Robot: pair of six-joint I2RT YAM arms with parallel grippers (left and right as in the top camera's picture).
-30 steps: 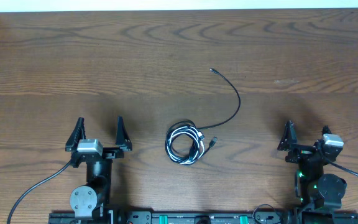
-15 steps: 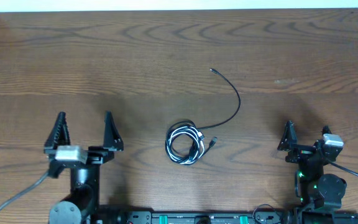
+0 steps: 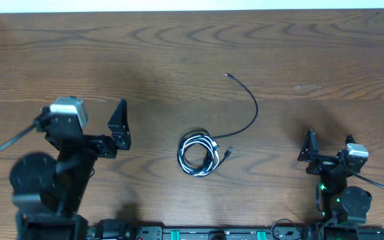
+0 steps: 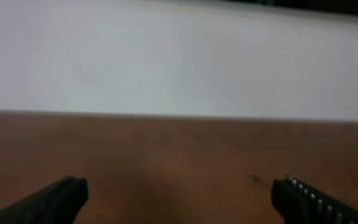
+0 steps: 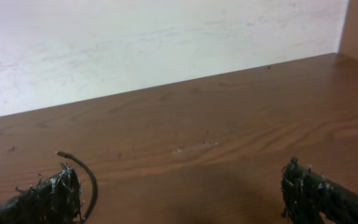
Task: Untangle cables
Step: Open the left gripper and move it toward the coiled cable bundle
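We read no text, label, brand, number or sign on anything in these views; the few pale specks on the dark rail, below the cables, are too small for us to make out; the left wrist view is blurred throughout.

Black and white cables coiled together mid-table, one black strand arcing away toward the far side
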